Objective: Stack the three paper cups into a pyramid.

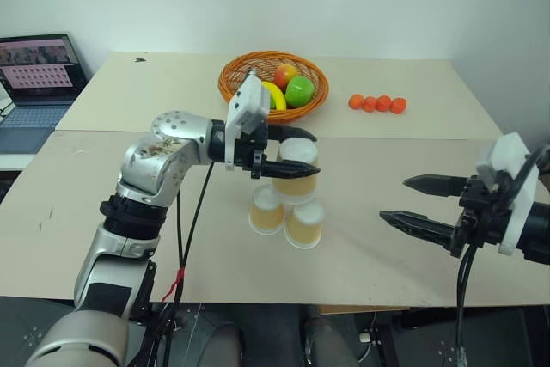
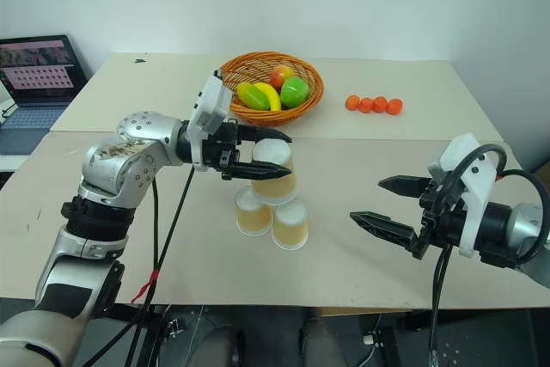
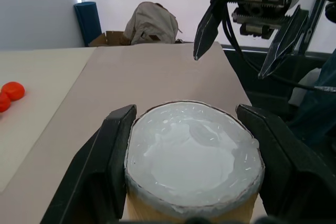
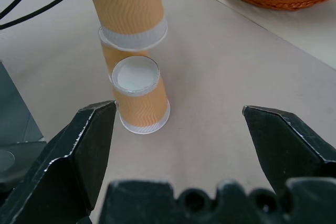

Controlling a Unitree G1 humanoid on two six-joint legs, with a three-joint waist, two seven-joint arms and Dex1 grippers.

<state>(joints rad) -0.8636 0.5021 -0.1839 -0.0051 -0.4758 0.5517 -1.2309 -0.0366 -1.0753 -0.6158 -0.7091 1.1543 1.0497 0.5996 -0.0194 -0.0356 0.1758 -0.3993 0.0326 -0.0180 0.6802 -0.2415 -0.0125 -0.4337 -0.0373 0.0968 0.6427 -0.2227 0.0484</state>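
The left gripper (image 1: 296,154) is closed on the top cup (image 1: 297,171), upside down, just above the two lower cups (image 1: 286,216) that stand upside down side by side on the table (image 1: 103,212). The right gripper (image 1: 412,202) hangs to the right with jaws wide apart and empty.

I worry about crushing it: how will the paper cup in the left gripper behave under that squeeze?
Probably light and thin-walled: the held cup is paper, so the left gripper could dent it. Upside down, it stands on its wide rim, so it should sit steadily on the two bottom cups, though a nudge may tip it.
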